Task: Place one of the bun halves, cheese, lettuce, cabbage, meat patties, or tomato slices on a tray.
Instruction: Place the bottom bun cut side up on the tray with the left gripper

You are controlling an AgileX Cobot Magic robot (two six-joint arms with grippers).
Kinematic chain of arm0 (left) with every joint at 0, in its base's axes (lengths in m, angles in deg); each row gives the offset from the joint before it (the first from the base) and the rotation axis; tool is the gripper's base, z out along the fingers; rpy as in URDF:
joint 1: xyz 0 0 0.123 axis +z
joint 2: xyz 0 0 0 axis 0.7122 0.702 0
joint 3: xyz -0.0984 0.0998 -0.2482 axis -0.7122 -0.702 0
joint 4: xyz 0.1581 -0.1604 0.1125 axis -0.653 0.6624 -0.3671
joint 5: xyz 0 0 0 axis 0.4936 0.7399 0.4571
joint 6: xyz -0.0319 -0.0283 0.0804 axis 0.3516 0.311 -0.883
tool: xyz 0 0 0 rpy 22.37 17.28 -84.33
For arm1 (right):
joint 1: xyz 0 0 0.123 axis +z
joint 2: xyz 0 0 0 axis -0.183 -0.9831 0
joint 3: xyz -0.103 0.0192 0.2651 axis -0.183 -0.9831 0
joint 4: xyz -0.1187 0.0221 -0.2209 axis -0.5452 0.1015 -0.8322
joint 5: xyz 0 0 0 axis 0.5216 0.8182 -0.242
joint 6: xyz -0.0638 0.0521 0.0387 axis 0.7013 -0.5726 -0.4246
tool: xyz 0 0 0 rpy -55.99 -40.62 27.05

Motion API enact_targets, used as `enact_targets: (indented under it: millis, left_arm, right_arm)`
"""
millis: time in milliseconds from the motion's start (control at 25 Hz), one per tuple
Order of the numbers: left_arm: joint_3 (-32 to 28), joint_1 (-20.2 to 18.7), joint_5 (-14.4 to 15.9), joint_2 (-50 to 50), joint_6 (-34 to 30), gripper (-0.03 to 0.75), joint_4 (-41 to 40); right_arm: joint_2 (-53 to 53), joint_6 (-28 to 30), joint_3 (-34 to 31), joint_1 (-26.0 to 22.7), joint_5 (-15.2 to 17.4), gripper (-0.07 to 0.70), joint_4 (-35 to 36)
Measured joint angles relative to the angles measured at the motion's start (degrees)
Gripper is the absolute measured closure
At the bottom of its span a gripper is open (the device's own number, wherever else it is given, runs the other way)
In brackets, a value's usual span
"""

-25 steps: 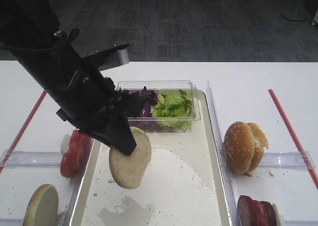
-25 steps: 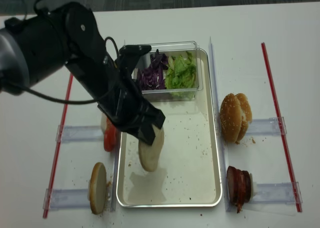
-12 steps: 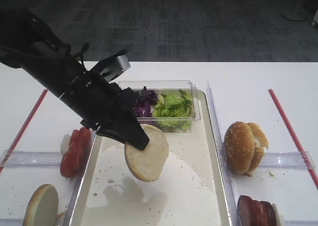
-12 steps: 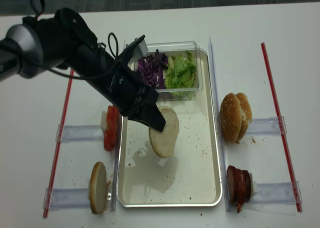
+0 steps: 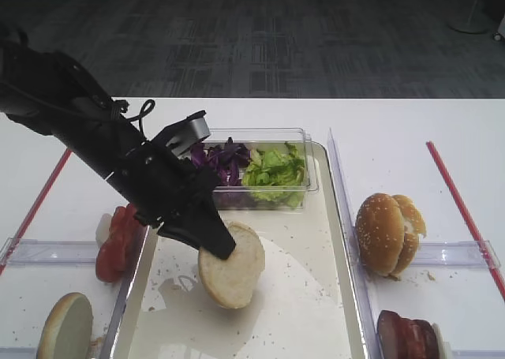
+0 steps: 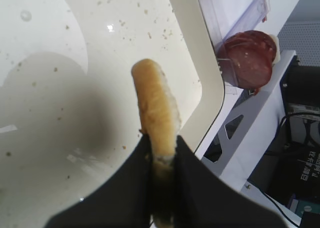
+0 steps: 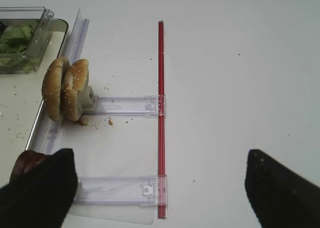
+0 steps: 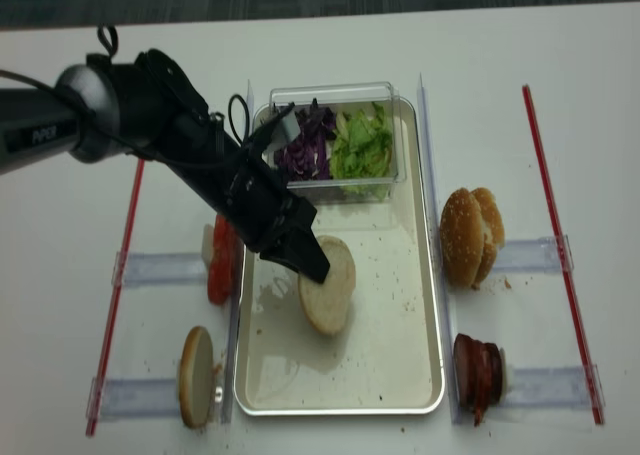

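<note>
**Operator:** Where do my grippers stand?

**Inspector:** Your left gripper [image 5: 215, 244] is clamped on the plain bun half [image 5: 233, 256]. In the left wrist view both fingers [image 6: 135, 183] press the bun's flat faces and the crust edge sticks out past the tips. Your right gripper [image 7: 160, 188] shows only as two dark fingertips at the bottom corners of its own wrist view, wide apart, with nothing between them.

**Operator:** And the bun half, is it on the tray?

**Inspector:** It is tilted over the middle of the metal tray [image 8: 415, 375], pale cut face up and to the right. Its lower edge is very near the crumb-speckled floor; you cannot tell from these views whether it touches.

**Operator:** The rest of the stock?

**Inspector:** At the tray's far end a clear plastic tub [image 5: 298, 135] holds purple cabbage [image 5: 222, 158] on the left and green lettuce [image 5: 273, 170] on the right. The tomato slices [image 5: 118, 237] stand on edge just left of the tray, with a second plain bun half [image 8: 194, 376] nearer you. Right of the tray are the sesame bun halves [image 8: 468, 235], and nearer you the meat patties [image 8: 477, 371], each against a clear plastic holder.
</note>
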Motion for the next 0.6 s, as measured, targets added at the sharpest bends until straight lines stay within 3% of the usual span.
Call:
enact_targets:
  millis: [600]
  left_arm:
    - [0.1, 0.0, -0.4, 5.2, -2.6, 0.673, 2.7]
  right_arm:
    - [0.0, 0.0, 0.0, 0.0, 0.0, -0.060, 0.0]
